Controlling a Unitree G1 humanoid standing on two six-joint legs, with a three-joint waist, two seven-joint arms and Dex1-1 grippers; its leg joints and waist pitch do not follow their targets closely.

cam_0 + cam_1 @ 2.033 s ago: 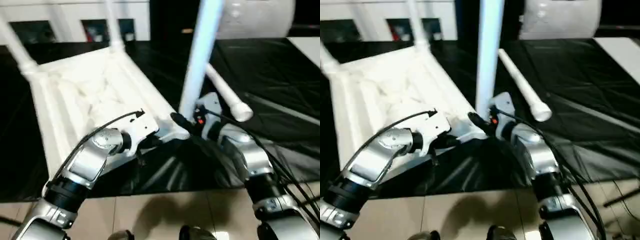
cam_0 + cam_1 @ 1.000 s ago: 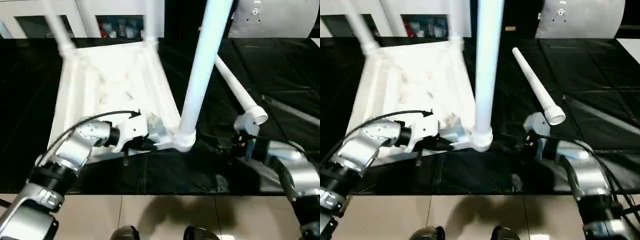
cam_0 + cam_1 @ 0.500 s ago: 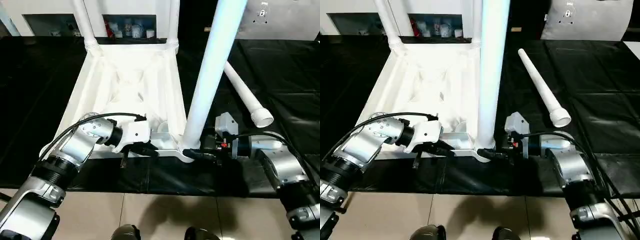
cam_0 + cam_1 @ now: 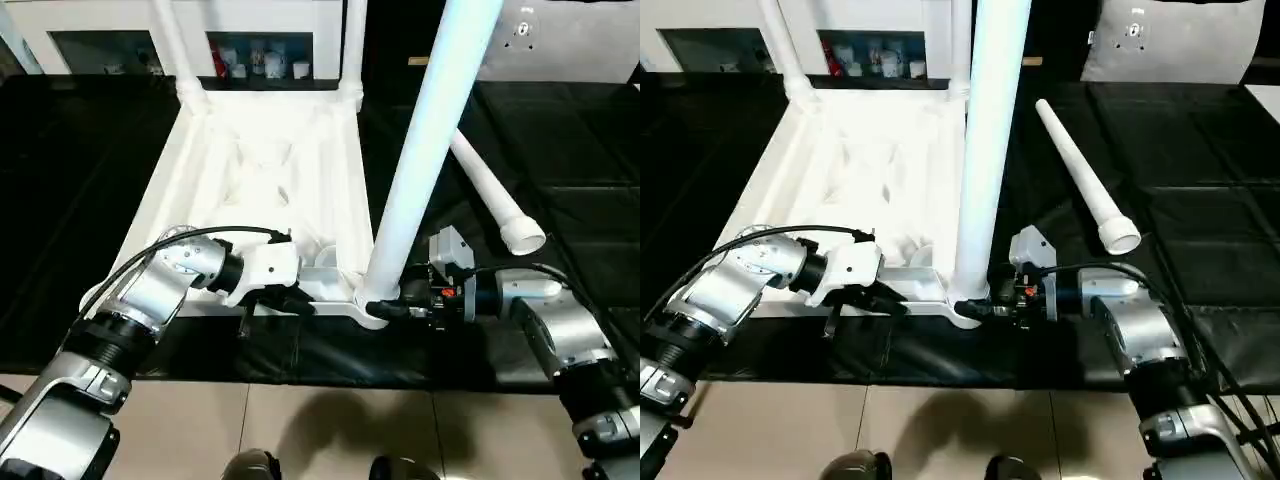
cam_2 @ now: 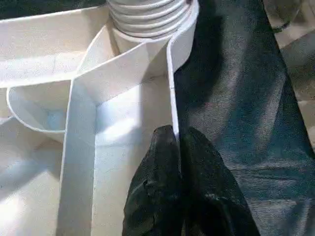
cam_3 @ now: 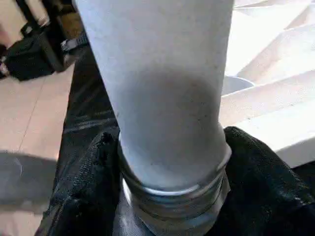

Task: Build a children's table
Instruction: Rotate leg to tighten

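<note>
Moved since a second ago: my right gripper [image 4: 385,306] went from beside the loose leg [image 4: 487,190] to the upright leg [image 4: 425,140], fingers [image 6: 88,189] now hugging its base.
Left gripper [image 5: 178,152]: pinched on the table top [image 4: 260,170] rim wall, steadying it.
Table: upside down on the black cover [image 4: 80,170], three legs standing.
</note>
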